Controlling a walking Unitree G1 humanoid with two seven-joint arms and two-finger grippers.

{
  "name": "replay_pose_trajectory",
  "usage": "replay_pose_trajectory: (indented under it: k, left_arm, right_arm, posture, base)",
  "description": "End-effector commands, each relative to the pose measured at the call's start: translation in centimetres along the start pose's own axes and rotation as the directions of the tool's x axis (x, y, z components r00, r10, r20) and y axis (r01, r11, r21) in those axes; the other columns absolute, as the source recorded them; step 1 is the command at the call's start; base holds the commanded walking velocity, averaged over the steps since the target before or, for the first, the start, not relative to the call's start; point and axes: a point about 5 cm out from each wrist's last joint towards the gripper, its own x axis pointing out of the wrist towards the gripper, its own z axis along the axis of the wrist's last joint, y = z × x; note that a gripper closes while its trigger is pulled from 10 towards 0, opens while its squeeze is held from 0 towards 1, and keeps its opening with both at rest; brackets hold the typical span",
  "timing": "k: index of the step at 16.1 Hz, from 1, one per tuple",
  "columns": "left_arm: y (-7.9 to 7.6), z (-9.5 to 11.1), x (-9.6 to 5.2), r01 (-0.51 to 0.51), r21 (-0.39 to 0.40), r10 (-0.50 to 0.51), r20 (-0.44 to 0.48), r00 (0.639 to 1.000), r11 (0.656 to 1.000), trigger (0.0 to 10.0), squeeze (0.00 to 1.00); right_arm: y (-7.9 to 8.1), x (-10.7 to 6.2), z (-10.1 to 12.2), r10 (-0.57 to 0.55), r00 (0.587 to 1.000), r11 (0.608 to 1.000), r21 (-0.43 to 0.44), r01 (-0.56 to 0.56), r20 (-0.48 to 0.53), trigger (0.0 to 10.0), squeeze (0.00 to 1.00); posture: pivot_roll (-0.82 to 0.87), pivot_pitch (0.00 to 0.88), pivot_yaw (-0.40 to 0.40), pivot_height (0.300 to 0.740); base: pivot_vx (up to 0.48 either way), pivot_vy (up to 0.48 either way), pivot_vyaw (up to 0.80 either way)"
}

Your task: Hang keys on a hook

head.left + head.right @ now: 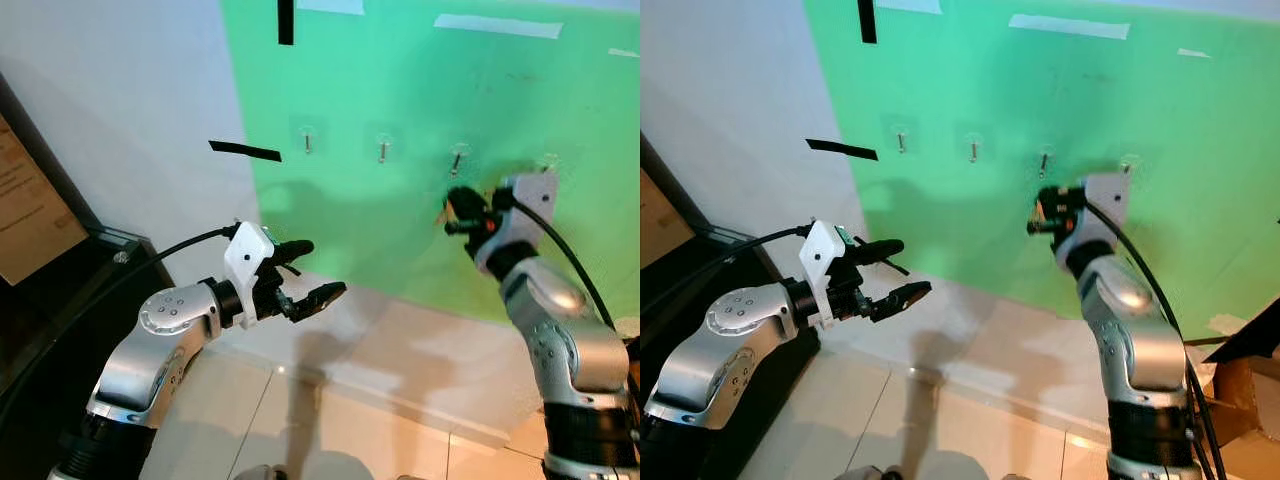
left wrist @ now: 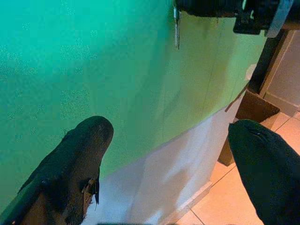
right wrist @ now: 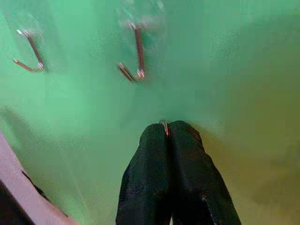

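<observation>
the wall point(image 1: 120, 90) is seen in pale grey-white on its left part, while a bright green sheet point(image 1: 420, 230) covers the rest. black tape strips point(image 1: 245, 151) are stuck near the green edge, and pale whitish strips point(image 1: 498, 26) near its top. the hooks point(image 3: 136, 54) are shown as silvery metal with a reddish tint on clear pads. both arms are cased in silver. the left gripper point(image 1: 310, 270) is black with a white mount. the right gripper point(image 3: 166, 136) is black, and a sliver of metallic ring point(image 3: 164, 125) glints between its tips. the floor tiles point(image 1: 330, 430) are beige.
</observation>
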Motion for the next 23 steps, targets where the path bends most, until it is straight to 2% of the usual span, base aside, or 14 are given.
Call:
replay_pose_trajectory:
  k: [1,5,7,9,12,17,23]
  left_arm:
    - [-0.1,0.4,0.2,0.016,0.011,-0.016,0.004,1.000,1.000,10.0,0.00]
    - [-0.3,0.5,0.2,0.029,0.008,-0.029,0.007,1.000,1.000,10.0,0.00]
    - [-0.6,0.4,0.3,0.051,-0.001,-0.051,0.007,0.999,0.999,10.0,0.00]
    - [-0.8,0.5,0.2,0.062,-0.005,-0.062,0.012,0.998,0.998,10.0,0.00]
    - [-0.7,0.6,0.2,0.058,-0.002,-0.057,0.013,0.998,0.998,10.0,0.00]
    - [-0.7,0.6,0.3,0.063,-0.003,-0.063,0.012,0.998,0.998,10.0,0.00]
    - [-0.6,0.7,0.3,0.065,0.001,-0.065,0.009,0.998,0.998,10.0,0.00]
  right_arm:
    - [0.0,-0.4,0.9,0.026,0.999,1.000,-0.002,-0.026,0.035,10.0,0.00]
    - [0.5,-1.4,2.3,0.138,0.982,0.986,0.070,-0.148,0.132,10.0,0.00]
    - [1.1,-1.6,2.7,0.202,0.967,0.973,0.077,-0.216,0.153,10.0,0.00]
    - [1.3,-1.5,2.7,0.211,0.965,0.971,0.079,-0.225,0.157,10.0,0.00]
    - [0.8,-1.1,2.9,0.149,0.973,0.979,0.111,-0.170,0.175,10.0,0.00]
    - [-1.0,-0.8,2.4,0.011,0.990,0.988,0.149,-0.033,0.142,10.0,0.00]
    - [-2.6,-0.7,1.7,-0.116,0.988,0.976,0.198,0.095,0.101,10.0,0.00]
  posture:
    - [-0.06,0.000,0.055,0.740]
    - [-0.06,0.000,0.057,0.740]
    - [-0.06,0.000,0.056,0.740]
    - [-0.06,0.000,0.056,0.740]
    - [-0.05,0.000,0.048,0.740]
    - [-0.06,0.000,0.053,0.740]
    - [-0.06,0.000,0.055,0.740]
  base:
    - [0.000,0.000,0.00]
    - [0.000,0.000,0.00]
    - [0.000,0.000,0.00]
    - [0.000,0.000,0.00]
    - [0.000,0.000,0.00]
    - [0.000,0.000,0.00]
    - [0.000,0.000,0.00]
